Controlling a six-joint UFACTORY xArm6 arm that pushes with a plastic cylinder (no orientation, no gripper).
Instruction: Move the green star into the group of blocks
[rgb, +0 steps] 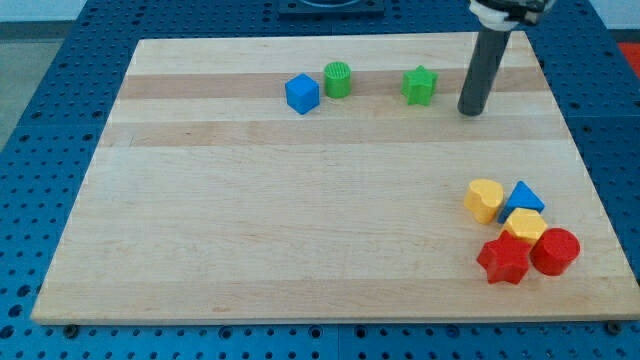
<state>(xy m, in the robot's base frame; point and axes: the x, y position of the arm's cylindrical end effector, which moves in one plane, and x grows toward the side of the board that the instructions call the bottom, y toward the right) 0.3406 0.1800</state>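
The green star (420, 86) lies near the view's top, right of centre, on the wooden board (300, 230). My tip (470, 111) rests on the board just to the star's right and slightly below it, with a small gap between them. The group of blocks sits at the view's lower right: a yellow heart (484, 199), a blue triangle (524, 196), a yellow hexagon (524, 225), a red star (503, 260) and a red cylinder (555, 250), packed close together.
A blue cube (302, 94) and a green cylinder (338, 79) stand side by side near the top, to the left of the green star. The board lies on a blue perforated table (40, 60).
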